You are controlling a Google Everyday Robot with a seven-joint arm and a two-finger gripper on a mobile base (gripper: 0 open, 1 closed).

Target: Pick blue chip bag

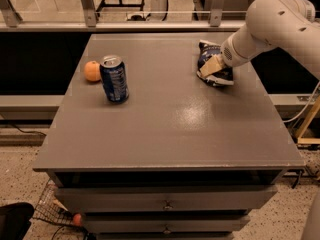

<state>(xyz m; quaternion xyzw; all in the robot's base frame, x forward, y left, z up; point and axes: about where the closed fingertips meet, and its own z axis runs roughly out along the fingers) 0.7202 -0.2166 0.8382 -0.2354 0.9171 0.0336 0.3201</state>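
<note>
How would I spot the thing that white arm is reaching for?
On the grey table, look to the far right side, where the gripper is. Right against it lies the blue chip bag: crumpled dark foil with pale edges, unlike the upright soda can and the orange on the left.

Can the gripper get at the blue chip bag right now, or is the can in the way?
Probably yes. The gripper is right at the chip bag, seemingly touching it, near the table edge. The can and orange stand well away across the table, so nothing blocks it.
</note>
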